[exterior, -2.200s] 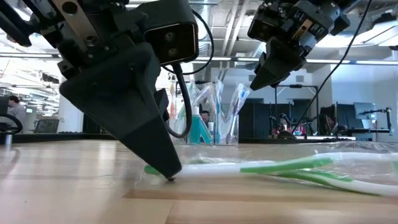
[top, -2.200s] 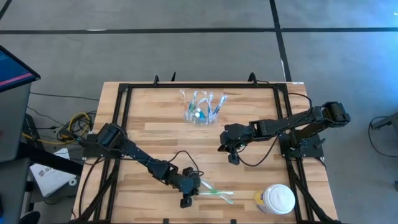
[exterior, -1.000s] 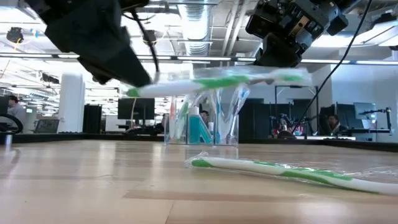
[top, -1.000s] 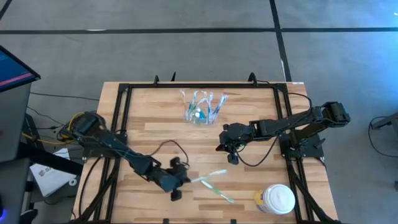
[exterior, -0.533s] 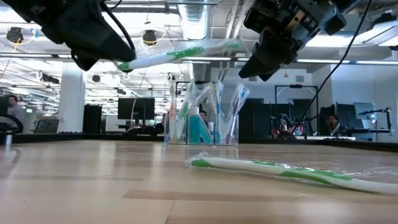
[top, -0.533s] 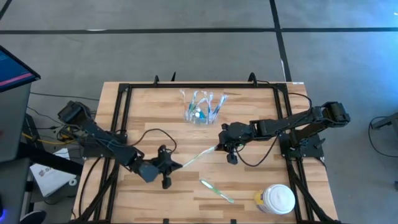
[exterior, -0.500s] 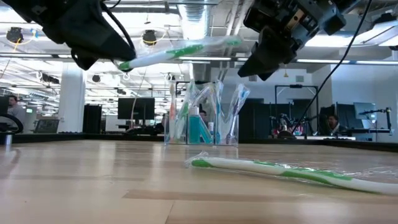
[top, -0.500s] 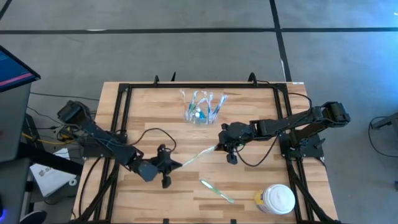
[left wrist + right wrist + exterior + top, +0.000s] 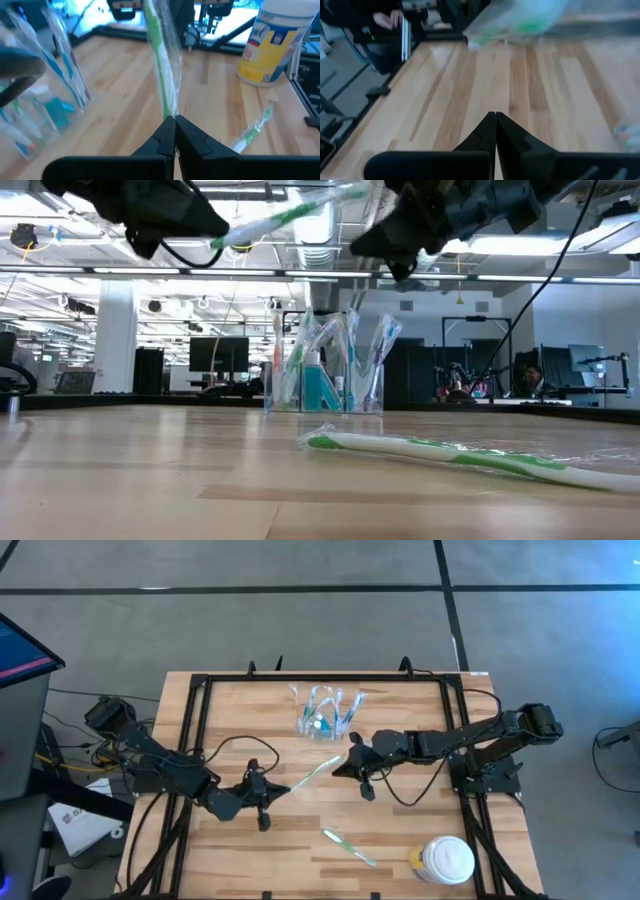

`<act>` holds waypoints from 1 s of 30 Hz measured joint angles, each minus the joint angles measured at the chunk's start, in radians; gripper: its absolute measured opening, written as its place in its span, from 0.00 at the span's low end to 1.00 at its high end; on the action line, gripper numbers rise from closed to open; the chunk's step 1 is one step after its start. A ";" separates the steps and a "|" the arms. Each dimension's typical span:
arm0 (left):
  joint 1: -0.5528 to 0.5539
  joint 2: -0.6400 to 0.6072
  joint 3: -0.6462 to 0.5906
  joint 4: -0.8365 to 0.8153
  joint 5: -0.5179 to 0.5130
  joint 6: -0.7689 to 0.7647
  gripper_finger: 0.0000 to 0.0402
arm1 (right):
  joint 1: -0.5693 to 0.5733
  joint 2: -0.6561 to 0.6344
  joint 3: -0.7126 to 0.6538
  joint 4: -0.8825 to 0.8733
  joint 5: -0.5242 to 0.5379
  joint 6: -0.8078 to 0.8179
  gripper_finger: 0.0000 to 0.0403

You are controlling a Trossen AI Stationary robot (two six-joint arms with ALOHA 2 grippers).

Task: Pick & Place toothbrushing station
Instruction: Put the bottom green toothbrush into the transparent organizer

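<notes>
Bare table (image 9: 240, 720) left of the holder (image 9: 323, 716) — its right approach blocked by the right gripper (image 9: 338, 771).

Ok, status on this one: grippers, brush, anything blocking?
Left gripper shut on wrapped green toothbrush, lifted. Right gripper shut, empty, at the brush's far end. Clear holder unobstructed.

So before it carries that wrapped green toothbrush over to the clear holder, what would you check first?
1. Left gripper shut on the wrapped green toothbrush: ok, pinched at one end in the left wrist view.
2. Toothbrush clear of the table: ok, it is lifted in the low view.
3. Right gripper out of the way: not ok, it sits shut and empty right by the brush's free end.
4. Room in the clear holder: cannot tell, several brushes and a teal tube already fill it.
5. Second green toothbrush left to collect: ok, lying on the table.
</notes>
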 joint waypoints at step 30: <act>0.003 -0.159 0.000 0.183 -0.068 0.379 0.00 | -0.070 0.000 0.000 0.489 -0.186 -0.102 0.18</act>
